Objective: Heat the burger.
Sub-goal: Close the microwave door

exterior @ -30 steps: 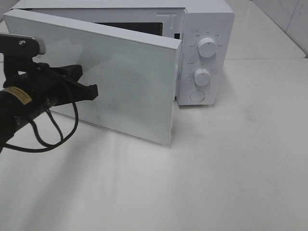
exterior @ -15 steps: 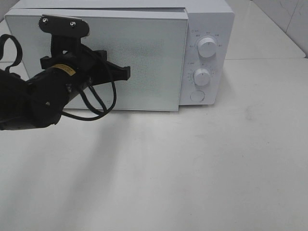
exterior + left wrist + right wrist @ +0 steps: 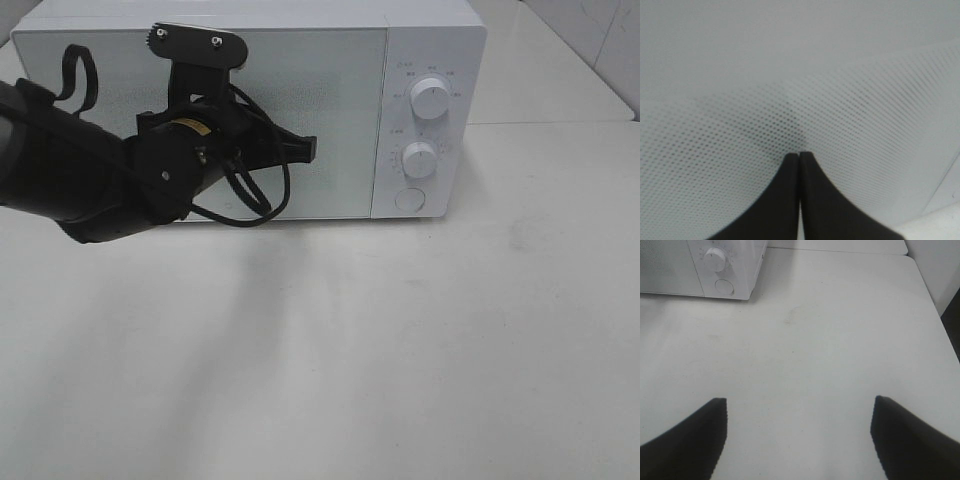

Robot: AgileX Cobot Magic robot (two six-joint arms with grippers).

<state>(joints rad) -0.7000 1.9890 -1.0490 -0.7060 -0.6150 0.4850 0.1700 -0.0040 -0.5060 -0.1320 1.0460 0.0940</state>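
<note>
Door (image 3: pixel 335 100) newly shut, closed hand (image 3: pixel 311 147) against it

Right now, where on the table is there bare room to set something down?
Bare table in front of the microwave and to its right. Crowded only at the door, where the shut left claw touches and its arm overhangs the table's left.

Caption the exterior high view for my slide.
Shut left gripper tip-first against the closed door of the white microwave.
</note>
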